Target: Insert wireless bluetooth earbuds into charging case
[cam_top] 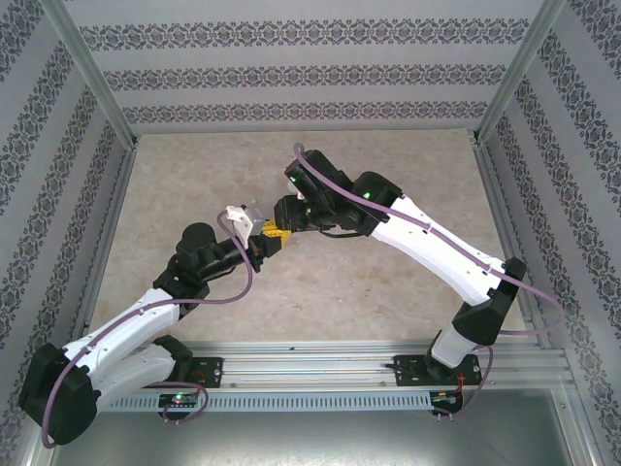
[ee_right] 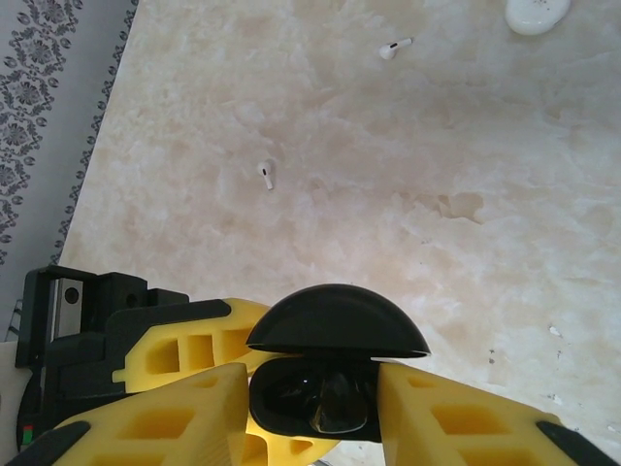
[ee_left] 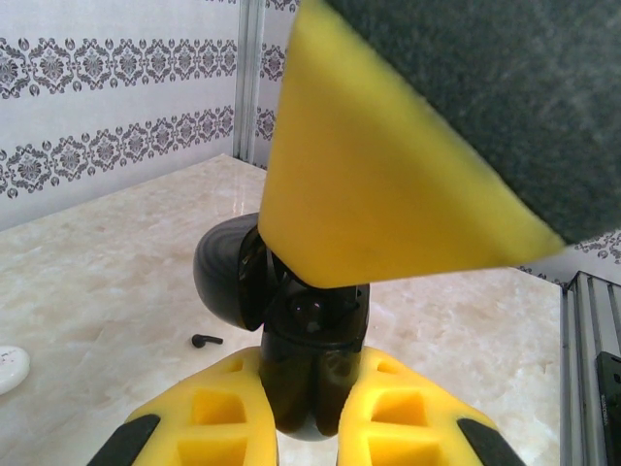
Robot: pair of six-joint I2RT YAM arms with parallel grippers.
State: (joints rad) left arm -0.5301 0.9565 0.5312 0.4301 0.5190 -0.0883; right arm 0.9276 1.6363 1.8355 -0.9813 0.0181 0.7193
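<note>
A black charging case [ee_left: 315, 374] hangs above the table with its domed lid [ee_right: 337, 320] hinged open. My left gripper [ee_left: 309, 417] is shut on the case's lower body. From the other side, my right gripper [ee_right: 312, 408] has its yellow fingers [ee_right: 437, 417] pressed against both flanks of the case's open mouth. A glossy black piece [ee_right: 340, 403] sits inside the well; whether it is an earbud I cannot tell. A black earbud [ee_left: 206, 340] lies on the table. Two white earbuds [ee_right: 266, 174] [ee_right: 394, 48] lie apart on the marble. The grippers meet mid-table [cam_top: 275, 233].
A white puck-shaped case [ee_right: 536, 14] rests near one white earbud and appears again at the frame edge [ee_left: 10, 367]. Patterned walls and metal posts [ee_left: 250, 78] enclose the marble table [cam_top: 388, 282]. A rail [cam_top: 320, 367] runs along the near edge.
</note>
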